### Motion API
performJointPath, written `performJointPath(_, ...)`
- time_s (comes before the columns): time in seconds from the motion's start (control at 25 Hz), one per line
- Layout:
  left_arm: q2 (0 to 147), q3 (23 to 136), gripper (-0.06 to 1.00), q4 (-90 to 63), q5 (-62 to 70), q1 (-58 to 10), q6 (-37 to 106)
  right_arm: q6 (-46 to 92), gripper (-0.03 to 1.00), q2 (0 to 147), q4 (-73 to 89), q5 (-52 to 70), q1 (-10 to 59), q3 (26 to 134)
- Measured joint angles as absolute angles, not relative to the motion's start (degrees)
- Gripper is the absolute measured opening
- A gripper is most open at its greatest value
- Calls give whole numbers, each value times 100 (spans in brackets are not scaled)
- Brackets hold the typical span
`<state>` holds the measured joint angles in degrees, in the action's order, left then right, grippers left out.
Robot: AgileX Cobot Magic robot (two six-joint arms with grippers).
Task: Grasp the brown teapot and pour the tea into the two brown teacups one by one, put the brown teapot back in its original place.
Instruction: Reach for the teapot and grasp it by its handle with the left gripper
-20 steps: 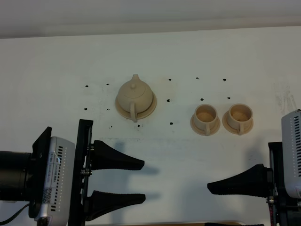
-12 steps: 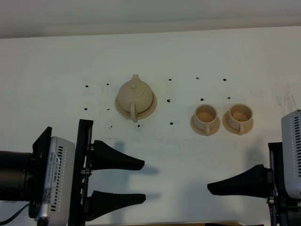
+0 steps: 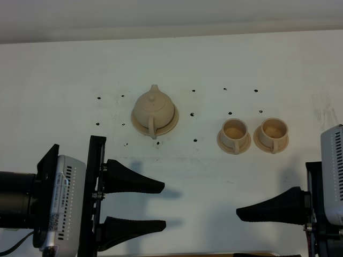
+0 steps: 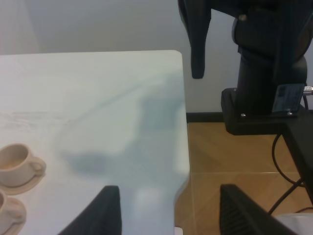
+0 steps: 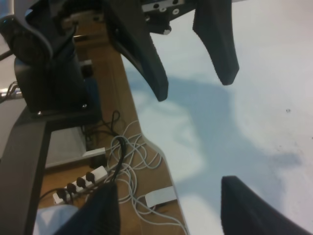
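The brown teapot (image 3: 153, 108) stands on its wide saucer, the original place (image 3: 174, 121), left of centre on the white table, handle toward me. The two brown teacups (image 3: 235, 130) (image 3: 273, 128) stand side by side on their small saucers to the right. They also show in the left wrist view (image 4: 16, 162) (image 4: 4, 209). My left gripper (image 3: 163, 206) (image 4: 166, 215) is open and empty, near the front edge, well short of the teapot. My right gripper (image 3: 238, 234) (image 5: 171, 210) is open and empty at the front right, short of the cups.
Small black dots mark the table (image 3: 80, 64) around the teapot and cups. The table's front edge borders a wooden floor with cables and a power strip (image 5: 83, 181). The right arm's base (image 4: 264, 63) stands beside the table corner.
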<state>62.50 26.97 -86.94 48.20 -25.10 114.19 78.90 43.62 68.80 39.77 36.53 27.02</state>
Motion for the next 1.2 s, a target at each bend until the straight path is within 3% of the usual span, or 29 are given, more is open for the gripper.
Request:
performJointPath(0.28,6250,2697,43,-8699,3846,-2510,10825,7012,45,4302,6436,3396,3590,2712)
performJointPath(0.72,5675,3141,43,-8163,1496,-2498,9613,3157,45,3441,2897,2884,2512,2929)
performJointPath(1.2,5331,3591,43,-4929,2081,-658,5684,-468,45,3283,-706,3661,2237,3340)
